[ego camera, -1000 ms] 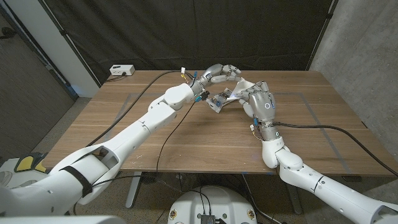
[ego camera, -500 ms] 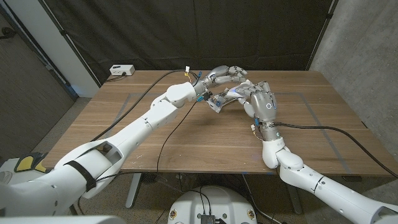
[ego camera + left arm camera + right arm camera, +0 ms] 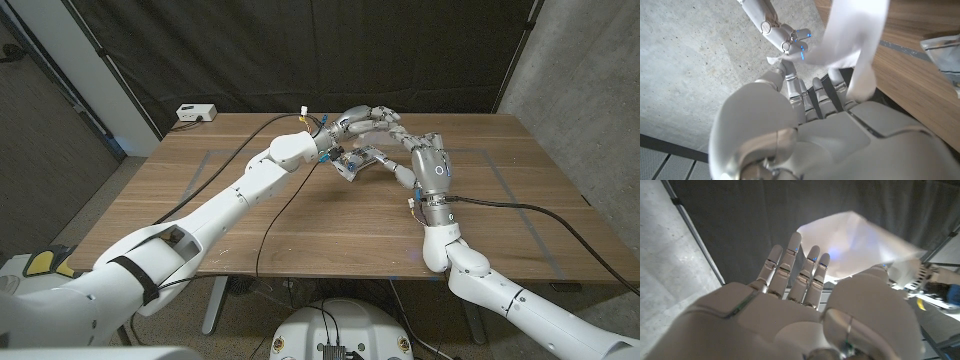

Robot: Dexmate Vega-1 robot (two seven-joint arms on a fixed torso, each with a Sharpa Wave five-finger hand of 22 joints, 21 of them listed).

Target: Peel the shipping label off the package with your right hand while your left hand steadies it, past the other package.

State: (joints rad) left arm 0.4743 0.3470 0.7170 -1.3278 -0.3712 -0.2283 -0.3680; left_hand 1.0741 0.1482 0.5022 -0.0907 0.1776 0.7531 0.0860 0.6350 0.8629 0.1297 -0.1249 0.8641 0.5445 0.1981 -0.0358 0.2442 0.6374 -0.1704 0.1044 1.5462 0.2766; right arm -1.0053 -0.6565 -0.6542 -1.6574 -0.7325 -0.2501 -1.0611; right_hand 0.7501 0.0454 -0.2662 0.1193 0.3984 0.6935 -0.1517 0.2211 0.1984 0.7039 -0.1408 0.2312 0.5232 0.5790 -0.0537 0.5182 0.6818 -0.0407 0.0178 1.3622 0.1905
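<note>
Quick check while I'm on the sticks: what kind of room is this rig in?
Probably a lab or test bay: a bare wooden table, a black curtain behind it, a concrete wall, and loose cables across the tabletop.

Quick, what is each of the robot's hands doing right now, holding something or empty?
Left hand: fingers at the white sheet, above the package.
Right hand: above the package with white sheet by its fingers; whether it grips cannot be told.

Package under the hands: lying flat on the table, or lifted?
Lying on the table: the package sits below left hand and right hand.
</note>
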